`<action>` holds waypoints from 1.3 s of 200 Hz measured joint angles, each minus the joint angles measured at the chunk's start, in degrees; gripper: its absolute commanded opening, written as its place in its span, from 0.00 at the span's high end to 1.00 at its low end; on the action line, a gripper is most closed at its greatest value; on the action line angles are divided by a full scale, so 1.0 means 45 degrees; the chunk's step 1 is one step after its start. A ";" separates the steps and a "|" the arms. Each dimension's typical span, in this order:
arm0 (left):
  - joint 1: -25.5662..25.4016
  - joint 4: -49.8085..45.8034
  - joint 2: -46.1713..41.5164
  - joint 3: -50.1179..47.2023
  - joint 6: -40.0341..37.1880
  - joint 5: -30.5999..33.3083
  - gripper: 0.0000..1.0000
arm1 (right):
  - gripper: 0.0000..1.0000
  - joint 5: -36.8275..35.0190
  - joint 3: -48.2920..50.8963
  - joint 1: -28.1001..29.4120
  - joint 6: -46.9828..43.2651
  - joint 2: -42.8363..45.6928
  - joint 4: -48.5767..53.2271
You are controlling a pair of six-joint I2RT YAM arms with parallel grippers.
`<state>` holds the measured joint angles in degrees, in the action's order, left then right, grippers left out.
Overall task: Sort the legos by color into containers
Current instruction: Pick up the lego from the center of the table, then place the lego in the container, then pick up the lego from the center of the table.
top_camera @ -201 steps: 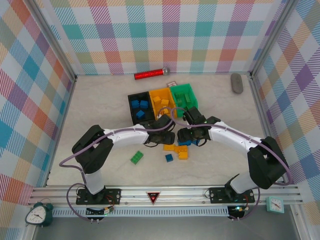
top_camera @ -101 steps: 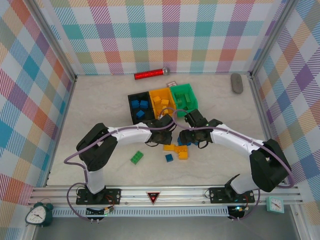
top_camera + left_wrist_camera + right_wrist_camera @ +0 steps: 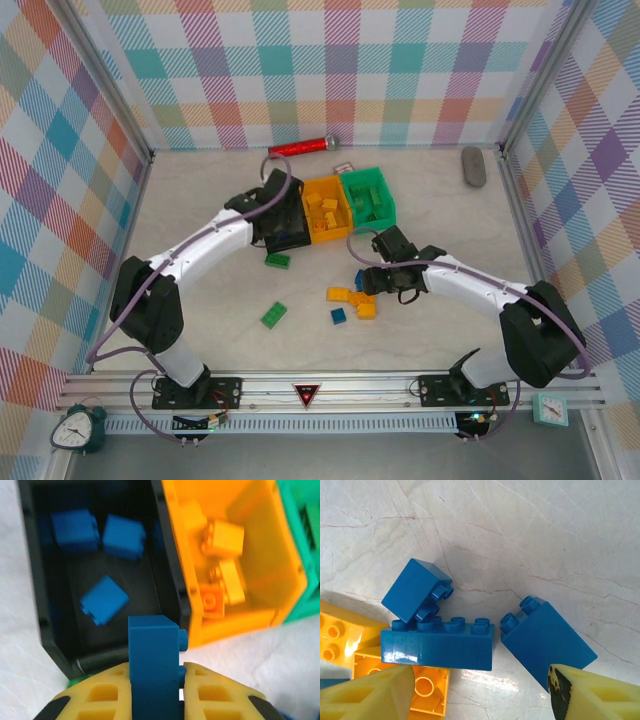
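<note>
Nearest the arm bases, a green brick [image 3: 273,315], a small blue brick [image 3: 339,315] and a few orange-yellow bricks [image 3: 366,309] lie loose on the table [image 3: 190,190], not yet sorted. Just beyond them the right gripper [image 3: 480,695] hovers with its fingers spread over a cluster: a long blue brick [image 3: 437,647] with a smaller blue brick [image 3: 415,592] tilted against its studs, and a third blue brick [image 3: 547,640] close to one fingertip. It grips nothing. Farther out, a second green brick [image 3: 277,260] lies near the bins. The step in hand belongs to the left gripper [image 3: 154,675], clamped on a blue brick [image 3: 152,652] and held above the black bin [image 3: 169,580], where three sorted blue bricks [image 3: 122,536] already lie. The orange bin [image 3: 265,525] beside it holds yellow bricks [image 3: 227,535], and the green bin [image 3: 362,176] ends the row. The clamped brick seems to hang over the black bin's floor rather than its near wall, though the close angle makes that hard to judge. The next move likely calls for the fingers to part, so the brick drops inside and not onto the rim.
</note>
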<state>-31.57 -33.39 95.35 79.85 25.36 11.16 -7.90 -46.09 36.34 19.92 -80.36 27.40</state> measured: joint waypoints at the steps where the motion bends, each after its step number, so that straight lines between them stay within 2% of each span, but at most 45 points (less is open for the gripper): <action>1: 0.0019 0.0000 0.0019 0.0034 -0.0010 0.0015 0.80 | 0.29 -0.0005 0.0010 -0.0005 0.0005 0.0010 0.0000; 4: 0.0117 -0.0049 0.0092 0.0223 -0.0044 0.0078 0.78 | 0.29 -0.0010 0.0049 -0.0005 0.0015 0.0049 0.0005; 12: 0.0282 -0.0151 0.0272 0.0612 -0.0112 0.0199 0.63 | 0.29 -0.0010 0.0107 -0.0005 0.0058 0.0112 0.0034; 21: 0.0442 -0.0233 0.0515 0.0952 -0.0243 0.0316 0.52 | 0.29 -0.0010 0.0131 -0.0005 0.0097 0.0165 0.0063; 32: 0.0588 -0.0287 0.0821 0.1243 -0.0175 0.0432 0.40 | 0.29 -0.0010 0.0175 -0.0005 0.0131 0.0277 0.0058; 39: 0.0646 -0.0296 0.1010 0.1341 -0.0175 0.0447 0.38 | 0.28 -0.0024 0.0228 -0.0005 0.0146 0.0379 0.0044; 87: 0.0704 0.0209 0.0845 0.0185 -0.0160 -0.0151 0.35 | 0.28 -0.0486 0.0505 -0.0175 0.0549 0.0709 0.0155; 114: 0.0534 0.1025 -0.0568 -0.1753 -0.0063 -0.0573 0.35 | 0.28 -0.0505 0.0631 -0.0685 0.0797 0.0704 0.0155; 141: -0.0160 0.1880 -0.2545 -0.3487 0.0068 -0.0894 0.35 | 0.28 -0.0481 0.0627 -0.1311 0.0962 0.0607 0.0005; 175: -0.0772 0.2628 -0.3750 -0.4231 0.0083 -0.0947 0.35 | 0.27 -0.0379 0.0282 -0.1681 0.1137 -0.0330 -0.0253; 226: -0.1175 0.2900 -0.4367 -0.5377 0.0175 -0.0899 0.35 | 0.27 -0.0097 -0.0398 -0.1685 0.1156 -0.1690 -0.0753; 248: -0.1326 0.2948 -0.4444 -0.5707 0.0209 -0.0845 0.35 | 0.33 -0.0015 -0.0617 -0.1719 0.1141 -0.2239 -0.0811; 260: -0.1370 0.2943 -0.4469 -0.5814 0.0233 -0.0782 0.35 | 0.43 0.0083 -0.0656 -0.1749 0.1166 -0.2487 -0.0933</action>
<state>-37.74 -20.14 75.24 53.69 26.41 7.64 -7.53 -49.04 28.47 25.17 -91.55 23.20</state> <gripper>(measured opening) 0.649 0.645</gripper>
